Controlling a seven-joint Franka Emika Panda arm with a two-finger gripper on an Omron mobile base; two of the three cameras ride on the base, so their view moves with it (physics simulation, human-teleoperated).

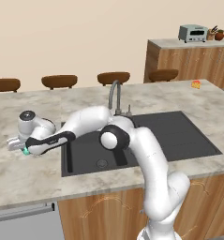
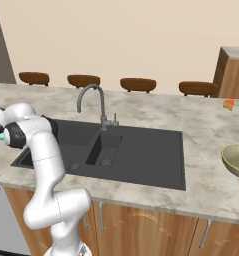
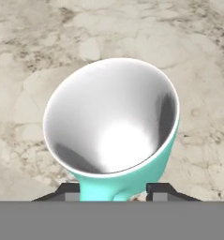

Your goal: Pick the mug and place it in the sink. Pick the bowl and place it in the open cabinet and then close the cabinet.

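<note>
The arm is stretched out low to the left of the sink point(image 1: 179, 136), and the gripper point(image 1: 24, 149) is set down over the marble counter point(image 1: 19, 173) beside the left basin. In the hand view, the mug point(image 3: 114, 126) is seen from above, teal on the outside with a white rim and a pale grey inside, standing on the counter between the two dark fingertips point(image 3: 69, 190). The fingertips are placed on either side of the mug's base, partly closed, but whether they are pressed against it cannot be told. In the left base view, a small patch of teal is seen under the hand, just left of the sink's edge. The faucet point(image 1: 115, 96) is mounted behind the basins. The bowl point(image 2: 236, 160) is seen at the right edge of the right base view, resting on the counter well apart from the sink. A small red and yellow object point(image 1: 196, 85) is placed farther back on the counter.
</note>
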